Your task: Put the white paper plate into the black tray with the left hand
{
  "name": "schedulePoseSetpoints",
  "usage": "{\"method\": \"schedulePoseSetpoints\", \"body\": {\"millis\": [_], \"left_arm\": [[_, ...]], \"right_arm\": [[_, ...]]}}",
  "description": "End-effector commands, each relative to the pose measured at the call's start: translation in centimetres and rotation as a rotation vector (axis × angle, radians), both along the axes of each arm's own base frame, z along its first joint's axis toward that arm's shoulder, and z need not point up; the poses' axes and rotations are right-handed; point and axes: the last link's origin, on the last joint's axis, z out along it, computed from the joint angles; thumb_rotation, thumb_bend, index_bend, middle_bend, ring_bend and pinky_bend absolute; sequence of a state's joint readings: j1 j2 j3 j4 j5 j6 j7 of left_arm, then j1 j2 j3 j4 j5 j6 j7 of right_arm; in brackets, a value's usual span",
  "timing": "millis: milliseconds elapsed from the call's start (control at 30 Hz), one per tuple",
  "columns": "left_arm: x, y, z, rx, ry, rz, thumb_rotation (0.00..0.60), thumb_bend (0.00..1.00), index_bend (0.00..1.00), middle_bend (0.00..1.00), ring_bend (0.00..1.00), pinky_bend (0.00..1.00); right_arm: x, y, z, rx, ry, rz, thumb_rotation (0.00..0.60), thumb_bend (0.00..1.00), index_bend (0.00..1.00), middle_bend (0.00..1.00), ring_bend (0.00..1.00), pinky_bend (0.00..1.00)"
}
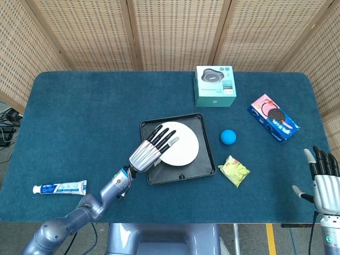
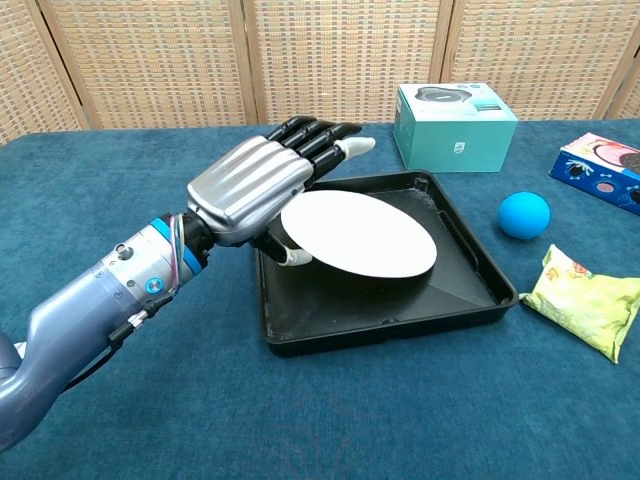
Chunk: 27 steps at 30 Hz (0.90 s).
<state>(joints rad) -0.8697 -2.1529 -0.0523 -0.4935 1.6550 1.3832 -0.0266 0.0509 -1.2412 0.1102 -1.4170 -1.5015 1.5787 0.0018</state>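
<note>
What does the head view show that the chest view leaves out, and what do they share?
Only the head view shows the toothpaste tube near the table's front left edge, the right hand with fingers spread and empty at the far right, and the whole blue table. Only the chest view shows from the side that the white paper plate tilts down to the right over the black tray. Both show the left hand at the plate's edge, the teal box, blue ball, yellow packet and cookie pack.
</note>
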Motion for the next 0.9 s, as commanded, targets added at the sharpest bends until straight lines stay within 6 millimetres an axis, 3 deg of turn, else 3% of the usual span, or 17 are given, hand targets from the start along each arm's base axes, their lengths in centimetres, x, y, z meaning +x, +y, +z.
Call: {"method": "schedulePoseSetpoints", "body": {"millis": [33, 500, 633, 900], "left_arm": [[-0.3, -0.2, 0.5, 0.009, -0.008, -0.003, 0.600, 0.05, 0.00, 0.00, 0.00, 0.00], [-2.7, -1.4, 4.2, 0.042, -0.063, 0.064, 0.600, 0.00, 0.00, 0.00, 0.00, 0.00], [-5.5, -2.4, 6.8, 0.068, -0.053, 0.166, 0.600, 0.00, 0.00, 0.00, 0.00, 0.00], [-11.4, -6.8, 14.2, 0.086, 0.033, 0.441, 0.600, 0.00, 0.00, 0.00, 0.00, 0.00]], "right_arm": [[0.1, 0.0, -0.1, 0.002, 0.001, 0.003, 0.600, 0.15, 0.05, 0.00, 0.00, 0.00], [0.7, 0.3, -0.3, 0.013, 0.004, 0.023, 0.600, 0.15, 0.05, 0.00, 0.00, 0.00], [0.8, 0.5, -0.5, 0.025, 0.010, 0.021, 0.600, 0.15, 0.05, 0.00, 0.00, 0.00], [1.6, 1.0, -1.0, 0.065, 0.025, 0.024, 0.600, 0.15, 0.04, 0.00, 0.00, 0.00]]}}
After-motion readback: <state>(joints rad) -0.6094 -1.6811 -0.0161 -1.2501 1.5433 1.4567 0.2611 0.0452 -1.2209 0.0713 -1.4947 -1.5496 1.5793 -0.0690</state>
